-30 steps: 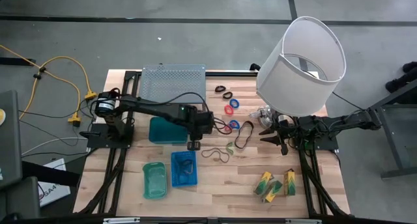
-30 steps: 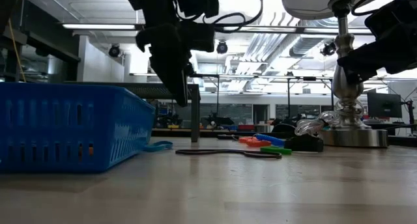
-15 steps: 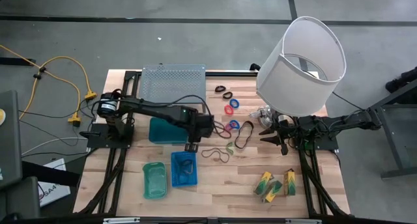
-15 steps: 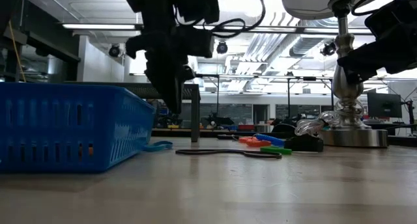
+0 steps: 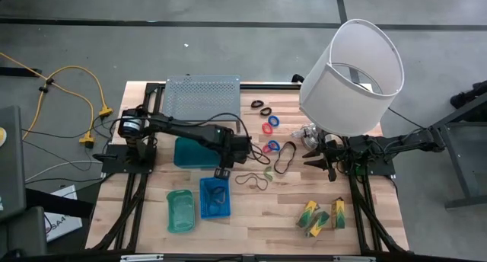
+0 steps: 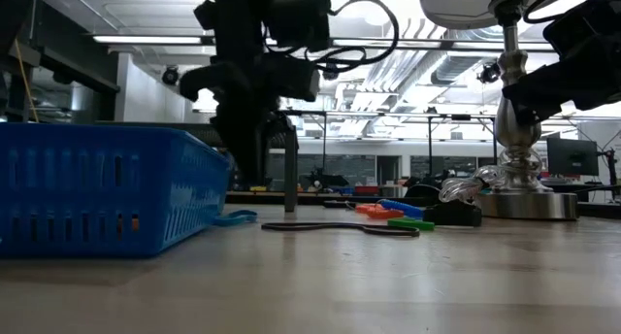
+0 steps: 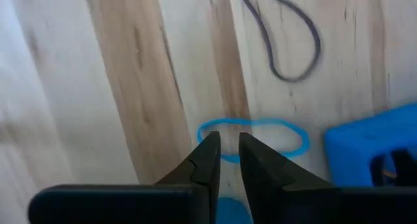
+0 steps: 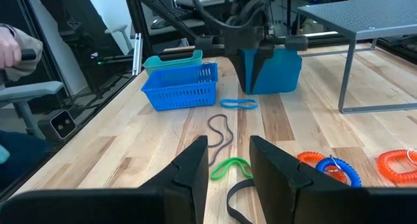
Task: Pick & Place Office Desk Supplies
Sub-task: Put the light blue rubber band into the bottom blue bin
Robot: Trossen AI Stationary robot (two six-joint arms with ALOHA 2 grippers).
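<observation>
My left gripper (image 5: pixel 223 170) points down over a thin blue rubber band (image 7: pixel 253 136) that lies flat on the wood beside the blue basket (image 5: pixel 214 196). Its fingers stand a narrow gap apart, above the band and clear of it (image 8: pixel 238 104). A dark band (image 5: pixel 251 179), a green band (image 5: pixel 268 172), a black loop (image 5: pixel 286 158), red and blue rings (image 5: pixel 271 124), black loops (image 5: pixel 260 107) and yellow-green packets (image 5: pixel 321 214) lie loose on the table. My right gripper (image 8: pixel 228 146) waits open at the table's right, by the lamp base.
A green tray (image 5: pixel 179 210) stands left of the blue basket and a teal bin (image 5: pixel 196 152) behind it. The grey perforated rack (image 5: pixel 202 97) stands at the far edge. The big white-shaded lamp (image 5: pixel 351 78) covers the far right. A person's hand (image 8: pixel 16 48) shows beyond the table.
My left gripper has sunk toward the table and the blue band, shifting a little toward the blue basket and rolling slightly. Its finger gap looks the same. The right arm has kept still.
</observation>
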